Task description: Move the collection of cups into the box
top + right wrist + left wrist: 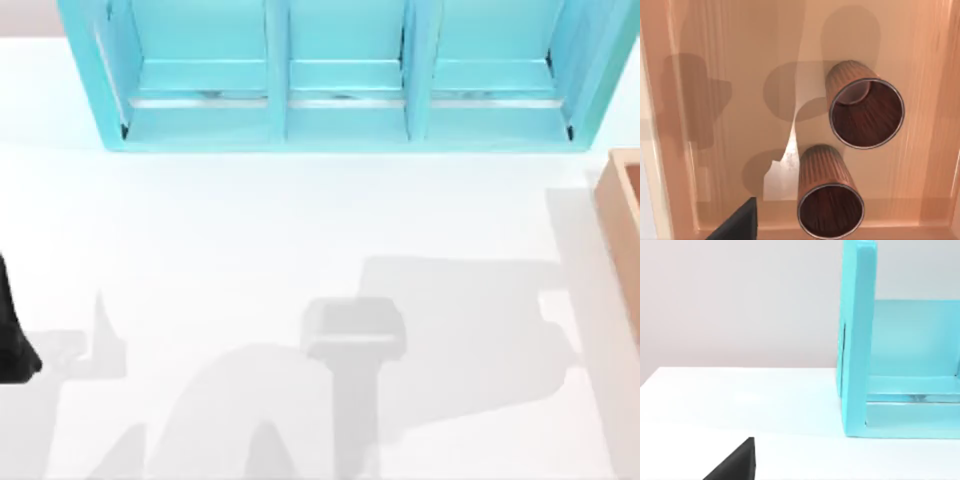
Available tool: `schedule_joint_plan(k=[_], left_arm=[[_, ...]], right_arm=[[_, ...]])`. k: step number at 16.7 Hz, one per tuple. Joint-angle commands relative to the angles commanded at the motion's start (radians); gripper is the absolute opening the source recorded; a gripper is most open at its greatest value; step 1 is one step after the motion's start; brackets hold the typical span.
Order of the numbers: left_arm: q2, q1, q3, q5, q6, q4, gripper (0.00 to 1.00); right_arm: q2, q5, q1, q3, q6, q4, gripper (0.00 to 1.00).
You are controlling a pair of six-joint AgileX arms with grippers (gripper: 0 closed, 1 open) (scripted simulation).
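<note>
two cups (866,106) upright inside box (730,100)

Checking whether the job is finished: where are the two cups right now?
Both cups stand upright beside each other on the floor of the wooden box, whose corner sits at the table's right edge in the top view.

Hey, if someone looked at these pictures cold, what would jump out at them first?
Probably the two cups standing side by side, apart, inside the tan box, seen from above in the right wrist view. Next is the big turquoise shelf unit along the table's far edge. The box's corner sits at the table's right edge, and the left arm waits at the left edge.
</note>
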Motion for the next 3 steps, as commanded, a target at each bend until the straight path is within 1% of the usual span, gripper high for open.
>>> schedule_joint_plan(k=[3], left_arm=[[0.000, 0.000, 0.000, 0.000, 0.000, 0.000, 1.00]], right_arm=[[-0.001, -0.001, -0.001, 0.050, 0.000, -0.048, 1.00]])
